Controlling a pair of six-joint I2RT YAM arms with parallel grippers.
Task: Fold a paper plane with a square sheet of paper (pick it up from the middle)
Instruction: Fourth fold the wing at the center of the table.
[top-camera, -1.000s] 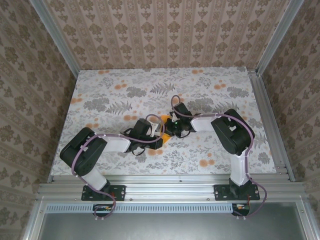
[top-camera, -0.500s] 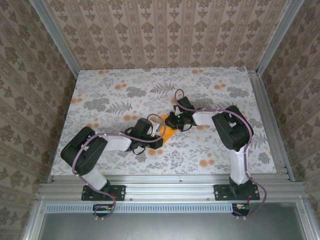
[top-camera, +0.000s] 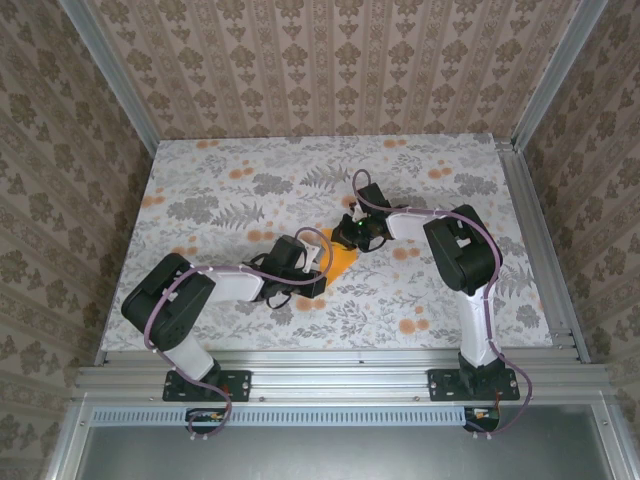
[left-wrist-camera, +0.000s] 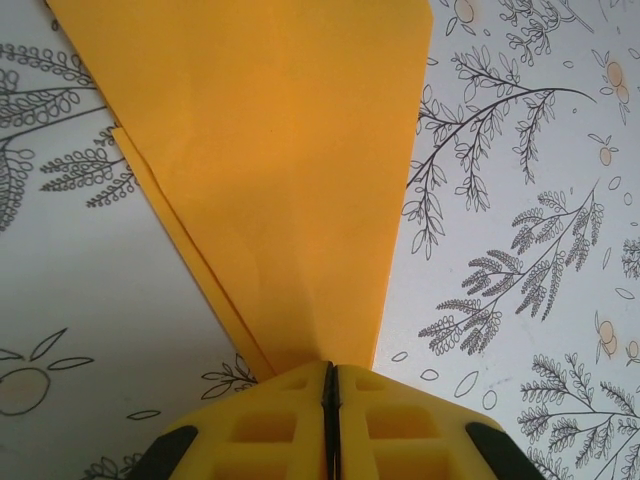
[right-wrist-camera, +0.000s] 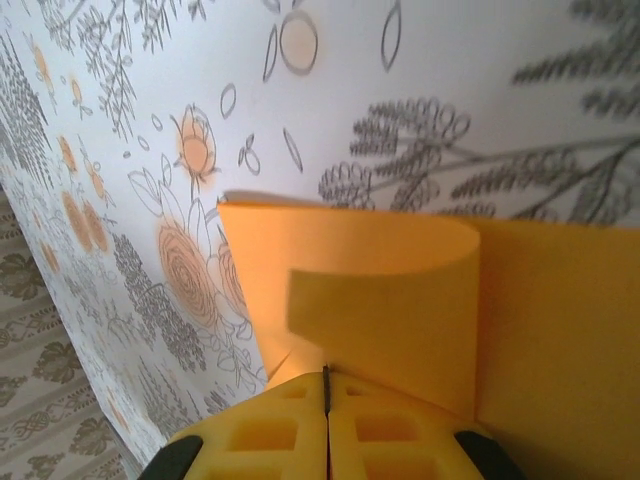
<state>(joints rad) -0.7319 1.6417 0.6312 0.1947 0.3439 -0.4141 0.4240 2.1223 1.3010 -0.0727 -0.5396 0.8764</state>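
Floral-print tabletop (top-camera: 250, 160), patterned walls (top-camera: 330, 60); left and right jaws pinching orange paper (left-wrist-camera: 270, 180)

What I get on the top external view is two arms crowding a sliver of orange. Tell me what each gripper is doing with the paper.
Observer: On the left wrist view the left gripper is shut on the narrow end of the orange paper, which fans out wider away from it.
Operator: Report the layers.
Observer: Two stacked edges show along one long side of that paper, the lower one peeking out.
Operator: Now the right arm.
Observer: The right gripper is shut on a flap that curls over in a loose roll, not pressed flat.
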